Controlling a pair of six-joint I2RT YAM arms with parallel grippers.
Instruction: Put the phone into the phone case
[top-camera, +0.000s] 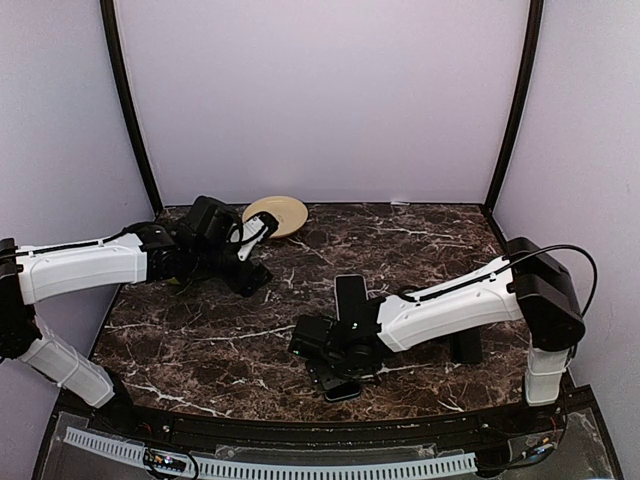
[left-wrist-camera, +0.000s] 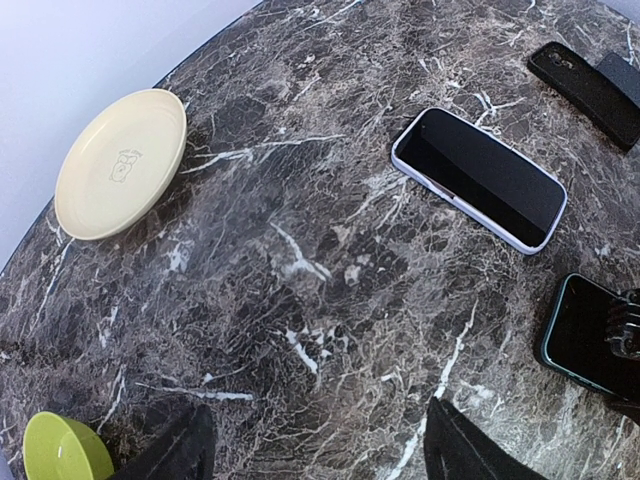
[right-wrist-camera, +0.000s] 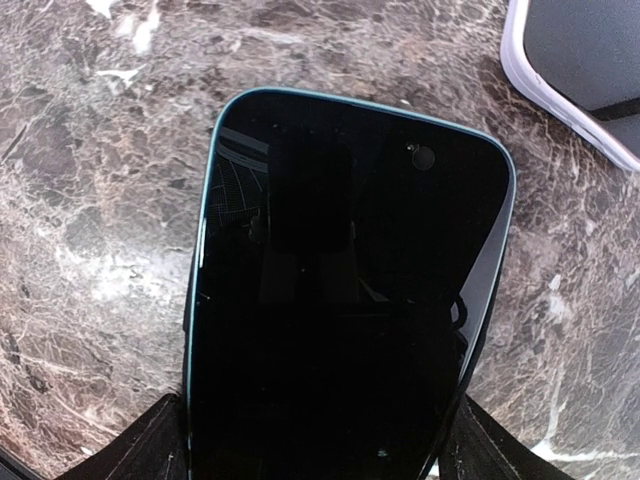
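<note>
Marble table (top-camera: 420, 250), lilac walls (top-camera: 320, 100), teal-edged phone (right-wrist-camera: 340, 300)

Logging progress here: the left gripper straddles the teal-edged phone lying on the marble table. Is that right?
No: it is the right gripper that straddles the teal-edged phone lying on the marble table, as the right wrist view shows.
</note>
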